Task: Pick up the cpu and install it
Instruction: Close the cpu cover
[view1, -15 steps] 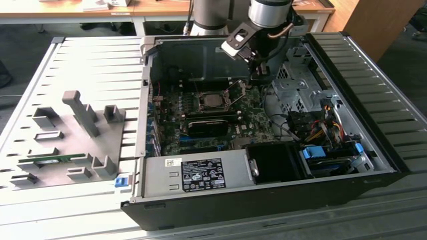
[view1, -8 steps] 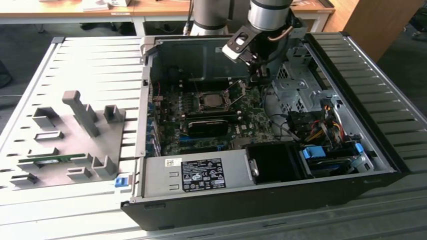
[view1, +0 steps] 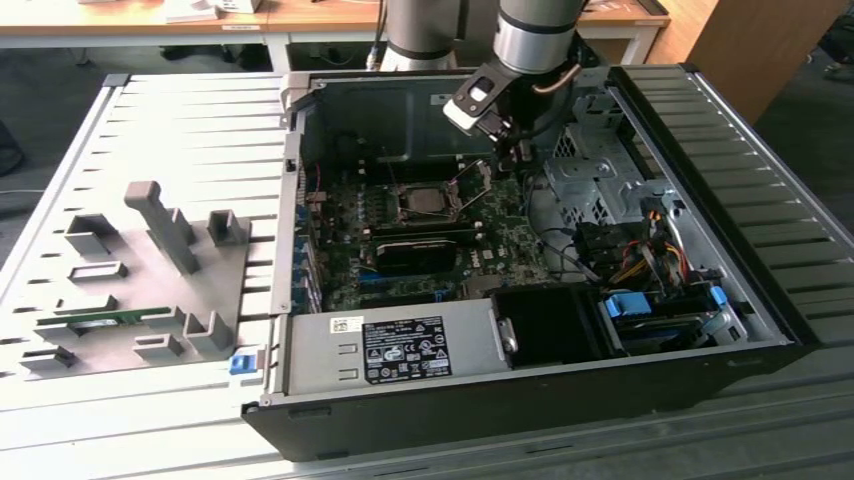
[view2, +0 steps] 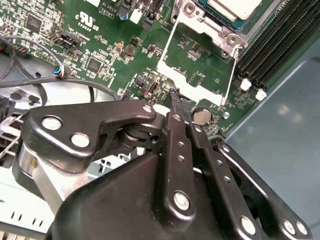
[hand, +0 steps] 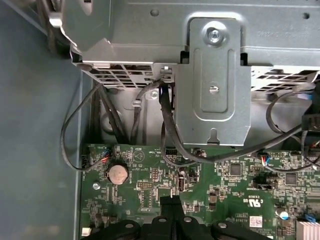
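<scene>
Exterior view: open computer case (view1: 534, 405) lies on its side on a slatted metal table (view1: 174, 120), with the motherboard (view1: 400, 270) facing up. The arm reaches down into the case. Its gripper (view1: 513, 150) hangs over the board to the exterior view's right of the CPU socket, near the metal drive cage (view1: 594, 165).

The cpu (view1: 427, 203) sits flat in the socket, silver top up, well apart from the gripper. In the second wrist view the cpu (view2: 235, 7) lies inside the socket, and the hinged metal frame (view2: 195, 75) is swung open, lying off it toward the gripper.

Gripper state — fingers pressed together in both wrist views, nothing between them (view2: 175, 100) (hand: 172, 205). The tips are over bare board just beside the edge of the open frame and near the coin cell battery (view2: 201, 117) (hand: 118, 174). Whether the tips touch the board, I cannot tell.

First wrist view: black cables (hand: 165, 130) drop from under the drive cage (hand: 215, 75) onto the motherboard (hand: 230, 192).

Exterior view's left — a grey fixture board (view1: 134, 260) with upright holders rests on the table, a green memory stick (view1: 100, 320) lying in it. The power supply (view1: 387, 350) sits at the near end of the case.
</scene>
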